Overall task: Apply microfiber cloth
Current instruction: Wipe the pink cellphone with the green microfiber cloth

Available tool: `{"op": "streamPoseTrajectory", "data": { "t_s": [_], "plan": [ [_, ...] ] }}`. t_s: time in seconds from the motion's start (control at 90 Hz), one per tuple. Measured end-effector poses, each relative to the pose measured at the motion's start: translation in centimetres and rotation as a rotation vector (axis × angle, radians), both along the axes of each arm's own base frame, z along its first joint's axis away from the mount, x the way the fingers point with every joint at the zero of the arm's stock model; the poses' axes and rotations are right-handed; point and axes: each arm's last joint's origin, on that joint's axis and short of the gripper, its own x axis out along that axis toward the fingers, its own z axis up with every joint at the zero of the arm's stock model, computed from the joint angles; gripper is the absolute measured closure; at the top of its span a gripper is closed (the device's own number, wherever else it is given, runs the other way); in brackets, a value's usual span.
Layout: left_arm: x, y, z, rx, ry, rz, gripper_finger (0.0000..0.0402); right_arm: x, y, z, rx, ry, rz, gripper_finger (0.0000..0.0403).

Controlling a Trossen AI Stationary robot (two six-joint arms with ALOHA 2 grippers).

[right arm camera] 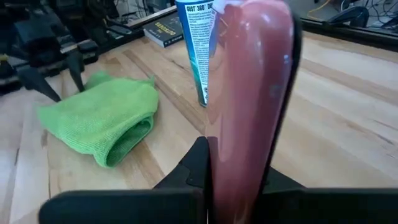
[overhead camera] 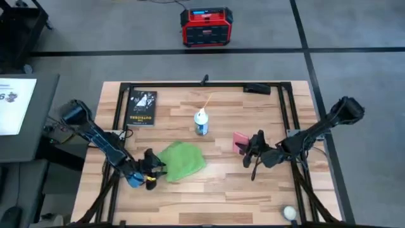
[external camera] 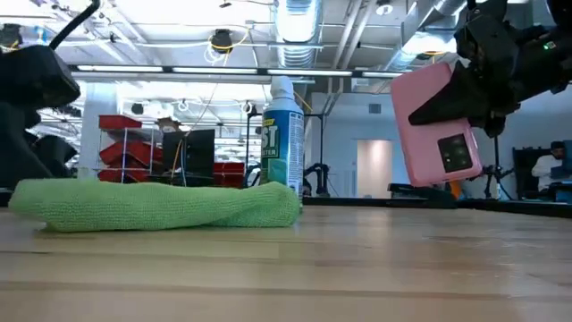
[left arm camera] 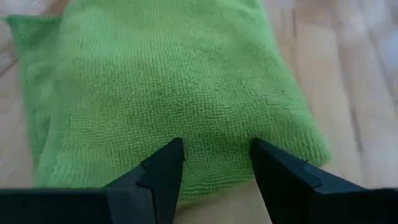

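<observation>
Jaws, left gripper: spread apart, nothing held, poised at the near edge of the microfiber cloth.
Jaws, right gripper: clenched on a pink phone, held clear of the table.
Cloth: bunched on the table between both grippers, left of centre.
Spray can: upright, just behind the cloth.
Book: laid flat at far left, well apart.
White ball: seen at the near right edge.

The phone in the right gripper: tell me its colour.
Pink; the phone shows best in the low view, held off the table by the right gripper.
</observation>
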Motion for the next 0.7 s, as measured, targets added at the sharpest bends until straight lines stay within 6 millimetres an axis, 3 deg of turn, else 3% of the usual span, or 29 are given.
{"op": "streamPoseTrajectory", "data": {
  "t_s": [0.367,0.7],
  "plan": [
    [2.9,-1.0,-3.9,0.062,-0.193,0.107,0.0233,0.0,0.0,0.0,-0.006,-0.003,-0.010,0.0391],
    [7.7,-2.1,-5.9,0.175,-0.234,0.184,0.0233,0.0,0.0,0.0,-0.007,-0.001,-0.009,0.0391]
  ]
}}
